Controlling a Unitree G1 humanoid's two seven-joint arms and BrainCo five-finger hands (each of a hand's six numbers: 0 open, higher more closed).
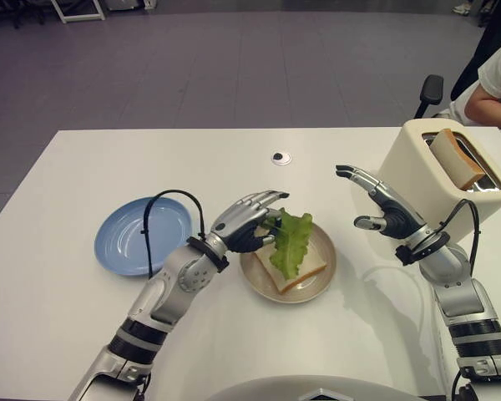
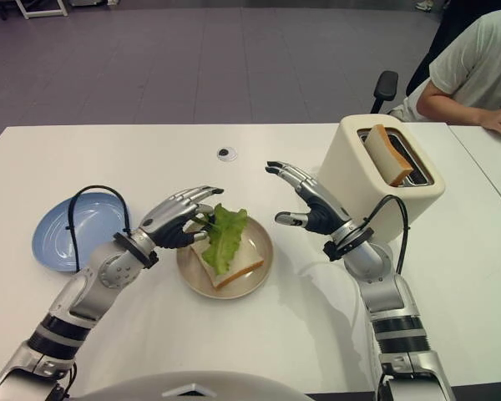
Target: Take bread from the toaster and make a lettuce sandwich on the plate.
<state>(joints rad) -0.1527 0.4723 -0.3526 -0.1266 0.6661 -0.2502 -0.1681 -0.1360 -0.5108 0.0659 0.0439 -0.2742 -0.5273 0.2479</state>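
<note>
The step in hand looks to be laying the lettuce (image 1: pixel 292 242) on the bottom slice (image 1: pixel 307 271). The left hand (image 1: pixel 240 219) has its fingers (image 1: pixel 263 199) curled over the leaf's edge with the thumb beneath, so the leaf appears pinched between them. From the fingertips the leaf drapes outward across the slice, which lies on the plate (image 1: pixel 327 251) just below and beyond them.

To finish well, I would sink the fingertips until most of the leaf rests on the bread. Then open the fingers slowly and draw the hand back along its own wrist line, not sideways. The leaf is limp and light. It may cling to a fingertip and be dragged off the slice, so a small pause after opening should help. It sits somewhat to the hand side of the slice, and letting go a little further out would centre it.

The right hand (image 1: pixel 386 210) holds nothing, its fingers (image 1: pixel 355 174) spread wide above the surface (image 1: pixel 83 334). The toaster (image 1: pixel 413 180) stands just behind its knuckles, with the top slice (image 1: pixel 455 159) upright in the slot, ready for the next pick.
</note>
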